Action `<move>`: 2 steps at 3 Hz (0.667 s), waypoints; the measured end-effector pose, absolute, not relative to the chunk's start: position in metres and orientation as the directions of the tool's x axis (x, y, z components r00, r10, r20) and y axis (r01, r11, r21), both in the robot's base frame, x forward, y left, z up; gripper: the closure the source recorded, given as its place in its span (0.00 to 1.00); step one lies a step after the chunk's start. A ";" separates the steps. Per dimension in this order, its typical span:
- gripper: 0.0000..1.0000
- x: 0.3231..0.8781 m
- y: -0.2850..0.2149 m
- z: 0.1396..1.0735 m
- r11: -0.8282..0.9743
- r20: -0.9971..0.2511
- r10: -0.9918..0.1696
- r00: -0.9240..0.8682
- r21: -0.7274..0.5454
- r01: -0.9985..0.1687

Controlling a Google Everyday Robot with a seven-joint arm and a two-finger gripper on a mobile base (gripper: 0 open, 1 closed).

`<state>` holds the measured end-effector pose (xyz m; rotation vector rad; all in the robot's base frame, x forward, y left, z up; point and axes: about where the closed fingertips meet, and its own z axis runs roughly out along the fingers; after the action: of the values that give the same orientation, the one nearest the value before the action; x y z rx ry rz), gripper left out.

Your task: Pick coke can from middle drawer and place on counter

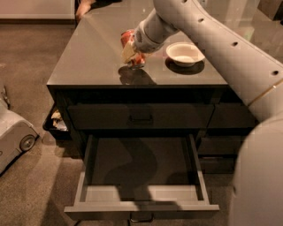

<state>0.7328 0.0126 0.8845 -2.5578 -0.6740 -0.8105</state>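
The red coke can (127, 37) is held in my gripper (131, 53), which is shut on it, over the glossy grey counter (88, 53) near its front middle. The can's lower end sits at or just above the counter surface, with its shadow right beneath; I cannot tell whether it touches. My arm reaches in from the upper right. The middle drawer (141, 194) is pulled wide open below, and its grey floor is bare.
A white bowl (185, 53) stands on the counter just right of the gripper. The top drawer (140, 118) is shut. Narrower dark drawers (223, 145) are on the right. A white wheeled base (13, 137) stands on the carpet at left. A person's hand (84, 6) rests at the counter's far edge.
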 end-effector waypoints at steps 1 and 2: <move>0.81 0.738 0.011 0.880 -0.816 0.565 0.360 0.742 -0.195 0.544; 0.58 0.740 0.007 0.874 -0.824 0.528 0.367 0.766 -0.198 0.531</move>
<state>0.7402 0.0068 0.8742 -2.6247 -0.6898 -0.6839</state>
